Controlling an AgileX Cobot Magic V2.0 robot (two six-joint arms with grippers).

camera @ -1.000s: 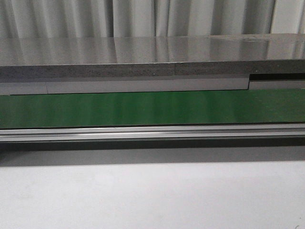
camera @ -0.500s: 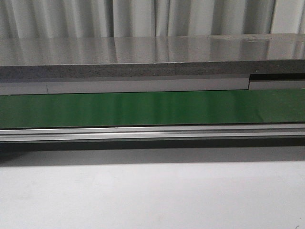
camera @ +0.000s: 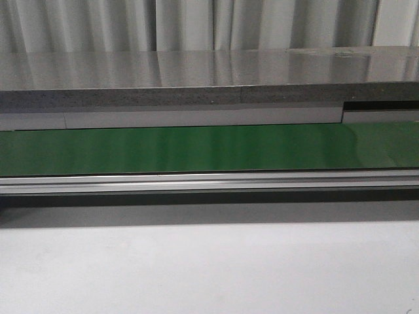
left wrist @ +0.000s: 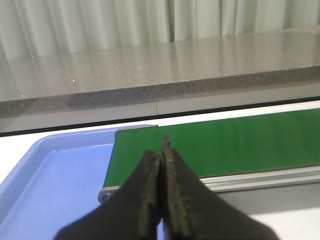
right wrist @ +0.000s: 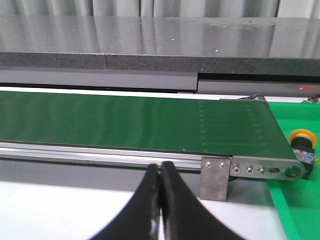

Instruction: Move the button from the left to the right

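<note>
Right wrist view shows the button (right wrist: pixel 303 144) with its round yellow cap on a black body, sitting on a green tray (right wrist: pixel 292 210) just past the right end of the green belt (right wrist: pixel 135 122). It lies just beside the metal end plate (right wrist: pixel 260 170) of the belt frame, at the roller end; whether it touches the frame cannot be told. The right pincer (right wrist: pixel 160 172) is low over the white worktop (right wrist: pixel 50 215) on the near side of the belt, its two dark fingers pressed together with nothing between them, well apart from the button.

At the left end of the belt, the left pincer (left wrist: pixel 161 160) is likewise closed and empty, its tips in front of the near left corner of the belt. A blue tray (left wrist: pixel 55 175) sits under and beside that end of the belt. Beyond the belt runs a long grey speckled shelf (camera: pixel 209 78), with pale curtains (camera: pixel 196 23) behind it. From the front, only the belt, its silver rail (camera: pixel 209 182), the white worktop in front and the shelf and curtains behind are visible; neither pincer nor the button appears there.
</note>
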